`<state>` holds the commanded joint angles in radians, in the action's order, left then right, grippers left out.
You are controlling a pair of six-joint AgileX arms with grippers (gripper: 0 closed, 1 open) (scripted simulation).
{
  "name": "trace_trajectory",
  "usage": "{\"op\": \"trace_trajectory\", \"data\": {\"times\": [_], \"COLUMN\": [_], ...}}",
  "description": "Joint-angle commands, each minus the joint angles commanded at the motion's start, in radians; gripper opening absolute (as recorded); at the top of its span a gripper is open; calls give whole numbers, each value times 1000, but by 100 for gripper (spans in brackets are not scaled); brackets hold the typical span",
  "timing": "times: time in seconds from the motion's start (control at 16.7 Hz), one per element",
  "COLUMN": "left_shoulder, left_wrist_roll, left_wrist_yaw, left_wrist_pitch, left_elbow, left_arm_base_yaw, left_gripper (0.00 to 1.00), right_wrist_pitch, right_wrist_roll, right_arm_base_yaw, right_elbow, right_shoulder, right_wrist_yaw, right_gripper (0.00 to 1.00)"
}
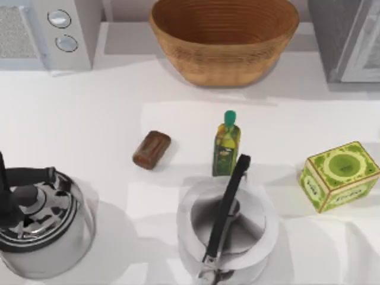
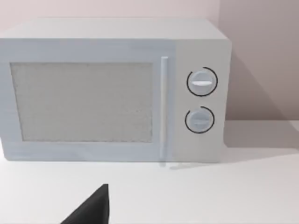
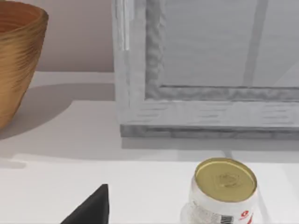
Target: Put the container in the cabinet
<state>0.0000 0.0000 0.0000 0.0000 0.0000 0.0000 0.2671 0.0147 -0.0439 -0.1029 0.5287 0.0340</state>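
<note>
Below my right wrist: a gold-lidded can [image 3: 224, 193] stands upright on the table, before the closed cabinet [image 3: 205, 70] | basket [image 3: 16, 60] beside the cabinet | left wrist faces the microwave [image 2: 112, 91] | my jaws: cannot tell, either arm

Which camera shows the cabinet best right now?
The right wrist view: the cabinet faces it, door front-on. The top view catches a corner at its upper right. The left wrist view faces the microwave.
</note>
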Motion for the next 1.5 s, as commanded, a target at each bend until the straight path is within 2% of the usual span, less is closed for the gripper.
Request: {"op": "trace_trajectory", "data": {"times": [0.48,0.78,1.02,1.5], "left_shoulder": [0,0,0,0], "left_wrist_roll": [0,0,0,0], "left_wrist_yaw": [0,0,0,0], "left_wrist_pitch": [0,0,0,0], "left_elbow": [0,0,0,0], "left_arm_base_yaw": [0,0,0,0], "left_gripper": [100,100,100,100], "right_wrist_pitch": [328,476,527,528], "right_wrist_roll": [17,25,29,33], "right_arm_base_yaw": [-60,-87,-90,-108], "right_elbow": [-131,-190,-205,-240], "right_shoulder": [663,965,1067,1099], "right_wrist_yaw": [39,56,65,75], "right_gripper": [100,100,100,100]}}
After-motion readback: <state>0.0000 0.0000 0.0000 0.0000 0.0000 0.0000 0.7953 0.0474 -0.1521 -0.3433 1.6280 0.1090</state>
